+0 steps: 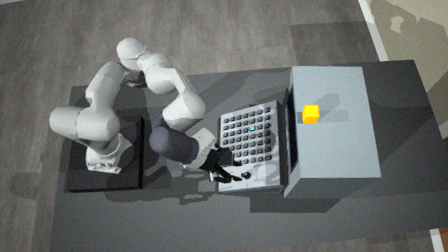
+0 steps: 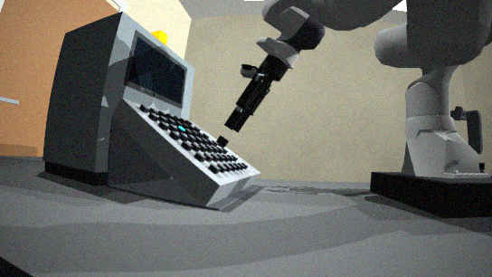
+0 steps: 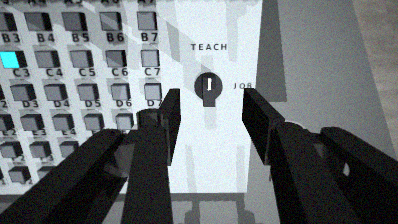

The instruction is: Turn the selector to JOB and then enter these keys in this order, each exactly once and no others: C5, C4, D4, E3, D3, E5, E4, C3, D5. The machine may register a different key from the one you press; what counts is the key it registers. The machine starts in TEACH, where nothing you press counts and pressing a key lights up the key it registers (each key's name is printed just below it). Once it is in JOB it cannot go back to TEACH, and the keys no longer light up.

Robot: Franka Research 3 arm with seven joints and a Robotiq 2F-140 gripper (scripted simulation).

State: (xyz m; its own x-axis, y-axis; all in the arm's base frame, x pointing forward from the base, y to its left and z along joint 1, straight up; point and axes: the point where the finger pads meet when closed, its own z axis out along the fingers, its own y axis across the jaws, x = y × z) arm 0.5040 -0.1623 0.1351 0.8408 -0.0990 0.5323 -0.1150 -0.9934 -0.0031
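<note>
At the left of the top view, a black base [image 1: 137, 183] [image 2: 407, 199] carries the white arm [image 1: 99, 123] [image 2: 434, 97] on a gray table [image 1: 165, 222] [image 2: 316, 244]. The arm arches through the upper left of the frame, then down to the gripper [image 1: 239, 171] [image 2: 231, 128] [image 3: 210, 93] near the middle. The gripper's fingers stand apart with nothing between them, partly open; the exterior view shows a gap between their tips and the selector.

Just right of the fingertips, in the lower middle, is the selector [image 1: 245, 175] [image 2: 222, 141] [image 3: 208, 86], a round black knob on the sloped white panel [image 1: 269, 181] [image 2: 253, 174] [image 3: 220, 182]. In the wrist view it appears between the fingers, its white mark toward TEACH above; JOB is printed to its right. The rows of dark keys fill the rest of the panel. One, C3 [image 1: 252, 128] [image 2: 181, 128] [image 3: 10, 60], glows cyan, at the wrist view's left edge.

Right of the panel stands the gray cabinet [image 1: 333, 152] [image 2: 77, 104], its dark screen [image 2: 156, 70] facing the keys. A yellow cube [image 1: 310, 114] [image 2: 159, 37] sits on top, in the upper right.
</note>
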